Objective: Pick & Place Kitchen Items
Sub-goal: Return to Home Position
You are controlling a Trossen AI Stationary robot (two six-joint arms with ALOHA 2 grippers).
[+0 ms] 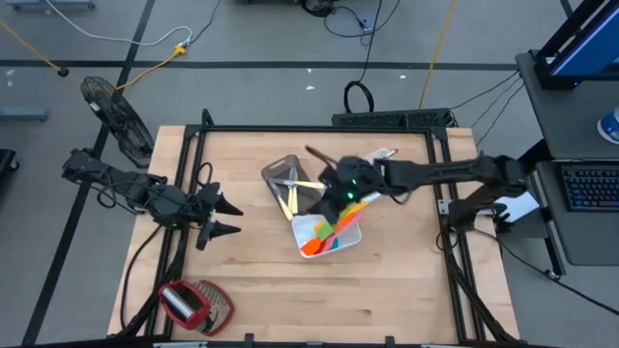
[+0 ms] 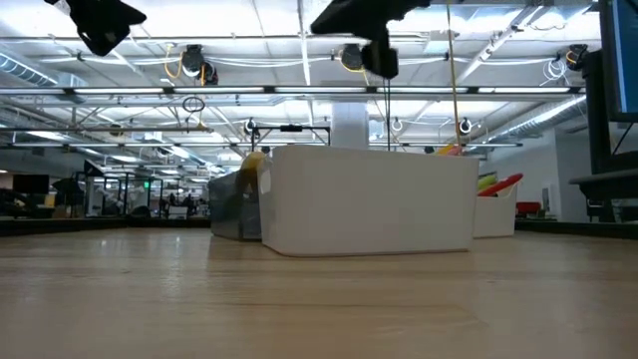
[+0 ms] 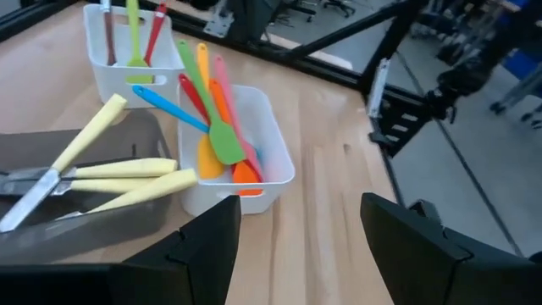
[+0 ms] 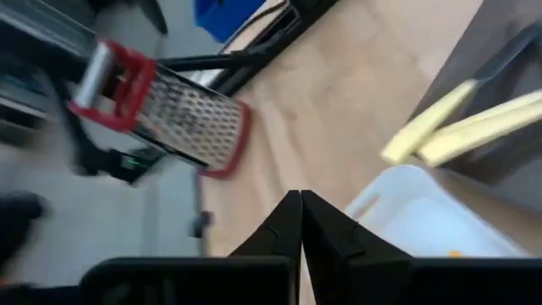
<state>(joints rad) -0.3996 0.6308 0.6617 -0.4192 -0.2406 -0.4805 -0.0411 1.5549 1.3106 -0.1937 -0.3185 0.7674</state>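
The right gripper (image 4: pixel 301 200) hung above the trays at mid-surface, its fingers pinched together on nothing. The left gripper (image 1: pixel 238 218) waited off to the left with its fingers spread wide. Four pale-handled knives (image 3: pixel 127 169) lay in the grey bin (image 1: pixel 276 172), handles jutting toward the white tray (image 1: pixel 302 232) beside it. There the coloured spatulas (image 3: pixel 222 140) lay lengthwise, heads at the end nearer the left arm.

Bright, even overhead light casts soft shadows.
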